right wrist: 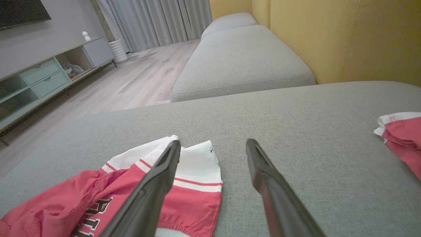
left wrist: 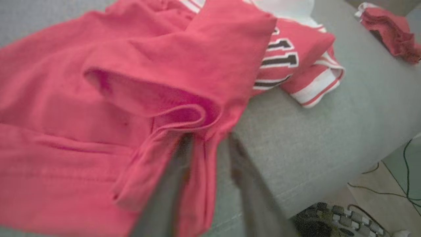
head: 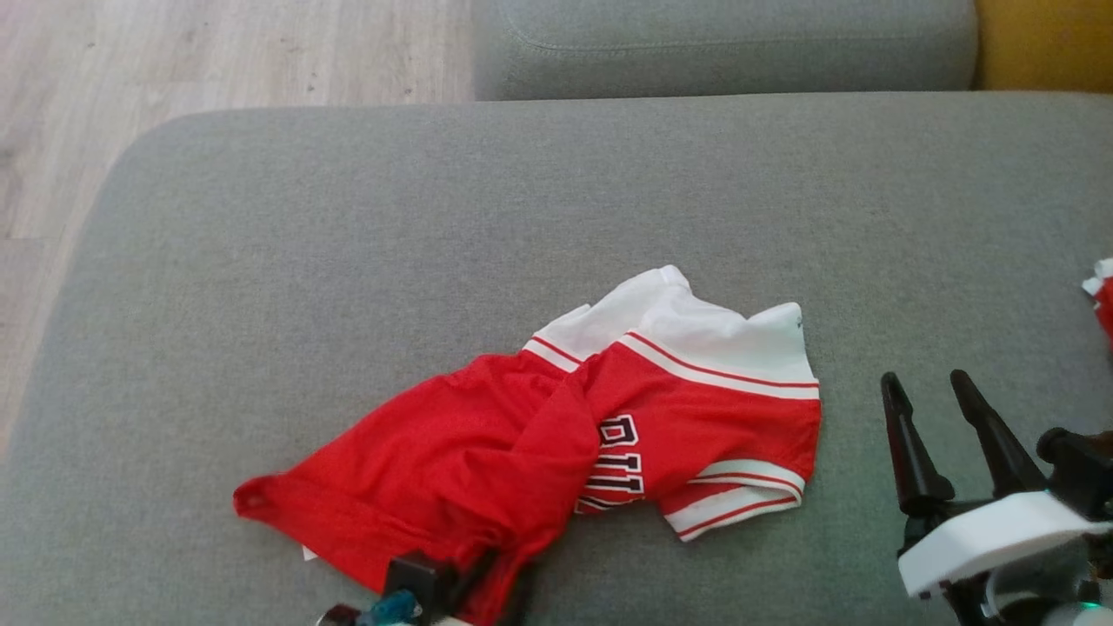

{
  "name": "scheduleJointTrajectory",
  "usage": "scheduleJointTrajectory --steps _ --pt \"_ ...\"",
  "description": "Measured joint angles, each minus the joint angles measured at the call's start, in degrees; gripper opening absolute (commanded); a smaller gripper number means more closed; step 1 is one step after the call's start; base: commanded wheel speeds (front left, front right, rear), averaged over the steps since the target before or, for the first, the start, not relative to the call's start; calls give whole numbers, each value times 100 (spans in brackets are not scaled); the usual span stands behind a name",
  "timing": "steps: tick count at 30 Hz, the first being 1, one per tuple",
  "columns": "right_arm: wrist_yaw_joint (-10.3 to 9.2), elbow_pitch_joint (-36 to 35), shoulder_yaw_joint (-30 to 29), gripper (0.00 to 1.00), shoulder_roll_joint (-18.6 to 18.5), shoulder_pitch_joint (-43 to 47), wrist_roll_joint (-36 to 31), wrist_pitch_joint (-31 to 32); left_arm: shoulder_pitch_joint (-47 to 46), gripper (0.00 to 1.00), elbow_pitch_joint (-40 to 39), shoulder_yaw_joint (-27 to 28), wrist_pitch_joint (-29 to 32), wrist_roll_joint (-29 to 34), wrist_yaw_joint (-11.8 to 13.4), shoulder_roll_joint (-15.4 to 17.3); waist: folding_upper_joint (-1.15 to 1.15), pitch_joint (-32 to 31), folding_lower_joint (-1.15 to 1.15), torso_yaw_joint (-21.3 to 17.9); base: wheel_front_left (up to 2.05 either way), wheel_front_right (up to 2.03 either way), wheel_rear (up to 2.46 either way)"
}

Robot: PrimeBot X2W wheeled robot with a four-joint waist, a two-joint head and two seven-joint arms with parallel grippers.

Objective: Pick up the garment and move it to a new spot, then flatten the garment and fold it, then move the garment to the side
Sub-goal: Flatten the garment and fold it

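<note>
The red garment (head: 609, 417) with white trim and dark lettering lies crumpled on the grey sofa cushion (head: 556, 200), toward its near edge. My left gripper (head: 474, 574) is at the garment's near hem, partly hidden by cloth. In the left wrist view, the garment (left wrist: 98, 98) is seen close up. There the blurred left gripper (left wrist: 209, 141) is open, straddling a red fold of hem with a grey gap beside the right finger. My right gripper (head: 930, 391) hovers open to the right of the garment. In the right wrist view the right gripper (right wrist: 213, 144) holds nothing, and the garment (right wrist: 194, 171) lies at lower left.
A second red and white cloth (head: 1103, 296) lies at the cushion's right edge. Another grey seat (head: 722, 43) and a yellow backrest (right wrist: 345, 39) lie beyond. Wooden floor (head: 217, 52) is to the left. Cables (left wrist: 394, 184) trail below the cushion's near edge.
</note>
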Motion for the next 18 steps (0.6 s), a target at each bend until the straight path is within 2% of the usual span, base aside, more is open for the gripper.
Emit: scheduleJointTrajectory --steps 4,7,11,18 --pt "0 -14 -7 100 0 -1 -8 15 -142 100 -45 -3 -441 178 -52 -75 0 -64 0 52 0 0 0" --pt "0 -85 -8 100 0 0 -62 42 -279 100 -309 94 -728 298 1 -70 0 -129 0 75 0 0 0" --pt "0 -218 -20 100 0 7 -105 81 -349 100 -731 501 -1135 477 380 94 0 -231 0 95 0 0 0" --pt "0 -352 -46 100 0 151 -137 188 -305 100 -749 1352 -1406 501 978 811 0 -323 0 88 0 0 0"
